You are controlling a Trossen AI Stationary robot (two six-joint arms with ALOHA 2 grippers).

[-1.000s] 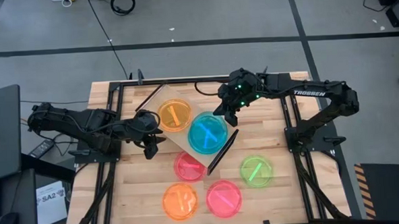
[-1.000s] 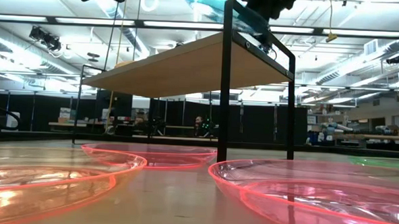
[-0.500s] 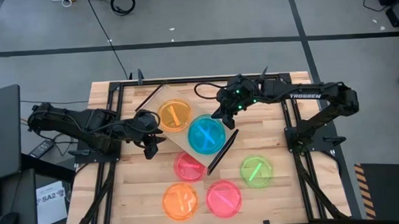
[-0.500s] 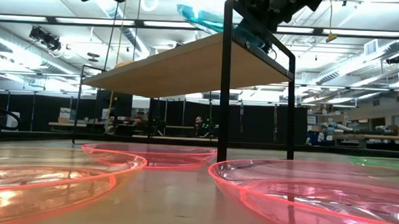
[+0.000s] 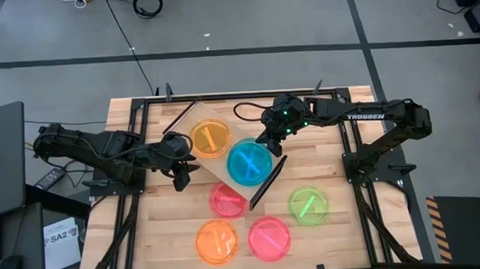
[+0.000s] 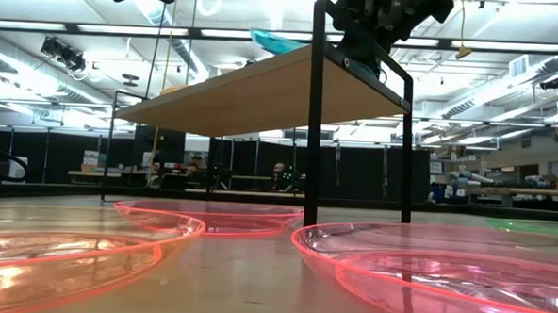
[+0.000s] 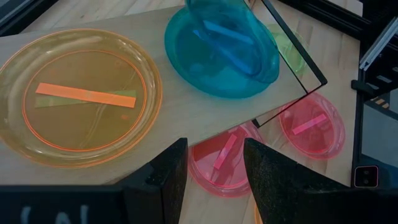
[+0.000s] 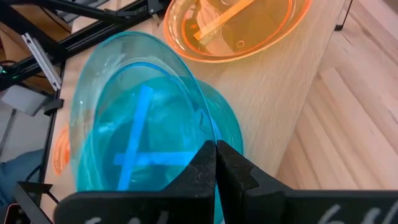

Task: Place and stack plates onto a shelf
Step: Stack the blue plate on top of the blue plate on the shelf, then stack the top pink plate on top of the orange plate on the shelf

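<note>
Now we see three plates on the shelf [image 5: 199,152].

We see the right claw [image 5: 266,140] squeezed tight on the rim of a tilted blue plate [image 8: 140,134], and that plate leans on another blue plate [image 5: 249,162] lying flat on the shelf. Beside them on the shelf sits an orange plate [image 5: 210,139]. Our left claw [image 5: 181,171] waits just off the shelf's edge with its fingers [image 7: 273,180] apart and nothing between them. Down on the table [image 5: 163,227] lie a red plate [image 5: 227,200] partly under the shelf, an orange one [image 5: 216,241], a pink one [image 5: 270,237] and a green one [image 5: 308,204].
</note>
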